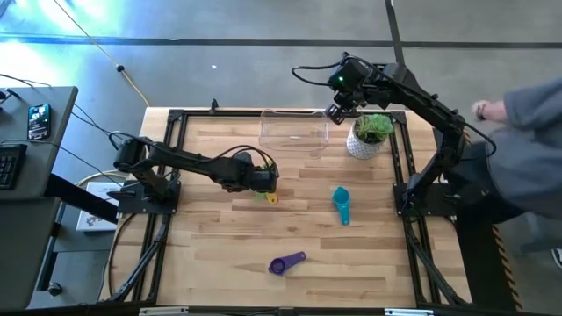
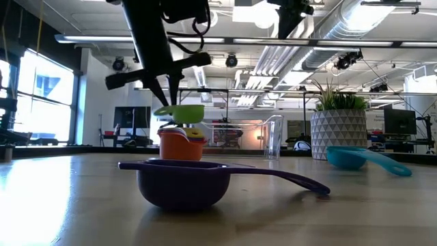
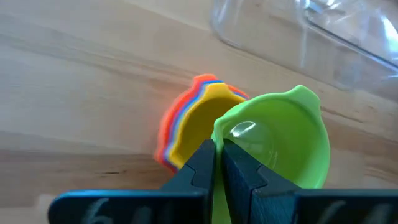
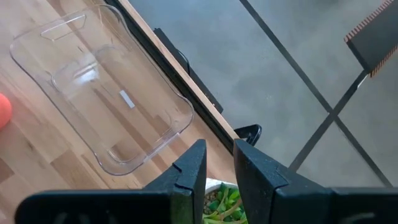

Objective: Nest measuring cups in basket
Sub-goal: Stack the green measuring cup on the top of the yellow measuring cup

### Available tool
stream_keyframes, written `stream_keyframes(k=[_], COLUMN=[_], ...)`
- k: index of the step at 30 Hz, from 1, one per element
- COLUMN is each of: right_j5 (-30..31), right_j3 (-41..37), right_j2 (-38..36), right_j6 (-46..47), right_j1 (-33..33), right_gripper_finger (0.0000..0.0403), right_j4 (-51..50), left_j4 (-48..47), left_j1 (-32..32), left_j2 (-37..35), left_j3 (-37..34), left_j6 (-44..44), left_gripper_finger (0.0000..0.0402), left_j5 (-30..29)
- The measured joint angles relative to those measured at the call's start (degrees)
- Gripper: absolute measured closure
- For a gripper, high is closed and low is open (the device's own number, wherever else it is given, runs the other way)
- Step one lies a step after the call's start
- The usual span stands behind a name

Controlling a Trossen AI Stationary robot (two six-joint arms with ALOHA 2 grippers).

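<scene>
Six measuring cups show on the desk (image 1: 219,237). A purple cup (image 1: 286,262) lies alone near the front edge. A teal cup (image 1: 342,204) lies alone toward the right side. Near the middle stands one stack (image 3: 186,124) of three cups: orange outside, then blue, then yellow inside. The sixth is the green cup (image 3: 280,140). The left gripper (image 3: 218,163) pinches the green cup by its rim, with its fingers squeezed tight on it. It holds the green cup just above the stack, a little to one side.

One clear basket (image 1: 294,132) sits at the back of the desk, well apart from the stack. One white pot with a green plant (image 1: 369,134) stands just beside it. The right gripper (image 4: 219,167) hangs high over the back edge, near the basket and plant. It holds nothing, and its fingers are close together with a small gap.
</scene>
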Motion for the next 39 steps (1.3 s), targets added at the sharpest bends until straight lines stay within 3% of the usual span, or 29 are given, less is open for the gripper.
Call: stream_keyframes(k=[33,39], right_j5=[-0.22,-0.20], right_j3=[0.00,0.00], right_j2=[0.00,0.00], right_j6=[-1.98,-2.09], right_j1=[0.00,0.00], right_gripper_finger=[0.0329,0.0329], right_j4=[-0.01,-0.02], left_j4=[-1.27,-0.59], left_j1=[2.52,2.50], left_j2=[0.51,0.51], left_j3=[0.04,0.02], left_j6=[-2.68,0.32], left_gripper_finger=[0.0379,0.0378], left_j5=[7.75,8.07])
